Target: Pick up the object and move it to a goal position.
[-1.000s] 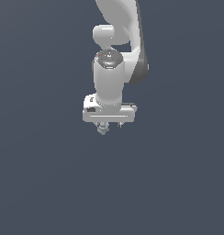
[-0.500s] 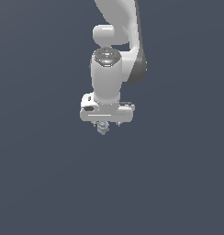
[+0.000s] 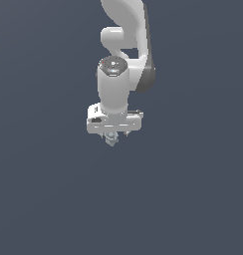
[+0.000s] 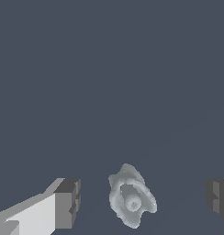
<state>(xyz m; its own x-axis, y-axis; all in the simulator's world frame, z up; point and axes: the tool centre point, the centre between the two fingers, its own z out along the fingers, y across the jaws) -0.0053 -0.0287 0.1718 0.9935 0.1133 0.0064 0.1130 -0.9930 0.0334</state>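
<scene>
Tool [image 4: 141,197] wide, pads [image 4: 68,202] well apart, nothing gripped; object [image 4: 131,201] sits between pads, touching neither, directly under tool in exterior view [image 3: 111,140]; risk judged: knobbly lump squirts sideways on closing, since off-centre between pads.

You have one robot arm [image 3: 124,45] in view, carrying one gripper [image 3: 111,138]. Two fingers [image 4: 67,203] are counted on it in the wrist view, one on either side of the object. You have one object [image 4: 130,196], a pale knobbly lump. Nothing else countable.
</scene>
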